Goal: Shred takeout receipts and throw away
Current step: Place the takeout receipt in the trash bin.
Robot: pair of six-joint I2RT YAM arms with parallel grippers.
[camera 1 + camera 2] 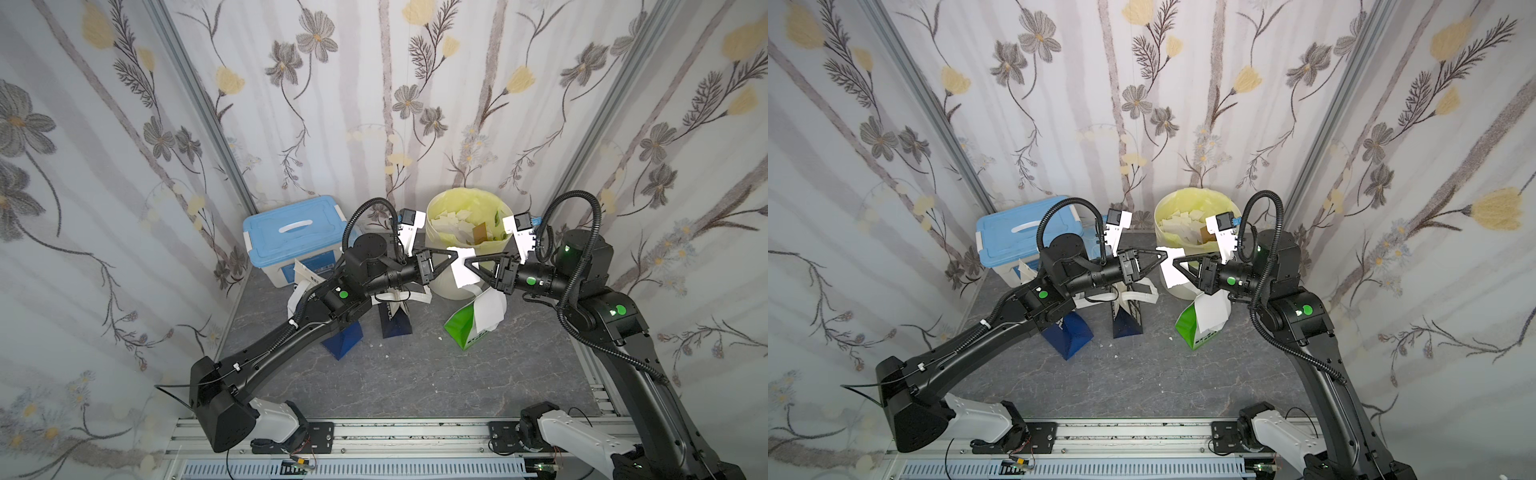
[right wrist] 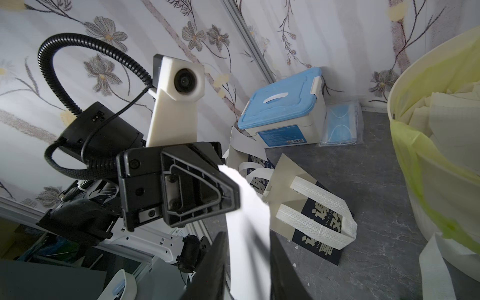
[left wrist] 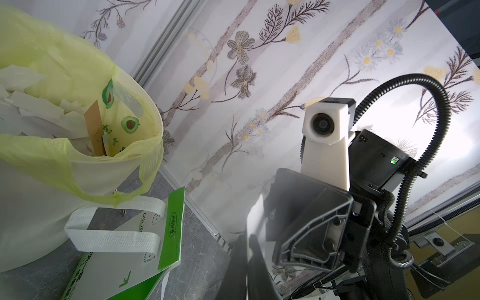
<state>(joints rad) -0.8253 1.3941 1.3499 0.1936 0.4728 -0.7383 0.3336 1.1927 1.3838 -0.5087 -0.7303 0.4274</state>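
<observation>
Nearest, a green bag (image 1: 459, 328) sits on the surface with a white sheet (image 1: 490, 309) poking out. Just beyond hangs the receipt (image 1: 464, 268), which looks light, limp and easily torn, so it is best gripped along its top edge. The left jaws pinch its upper corner, and the right jaws are still closing on it. Behind, the lined bin (image 1: 444, 289) holds paper scraps (image 1: 451, 226).

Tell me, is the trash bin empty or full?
Nearly full: torn white paper scraps pile close to the rim of the yellow-lined bin.
</observation>
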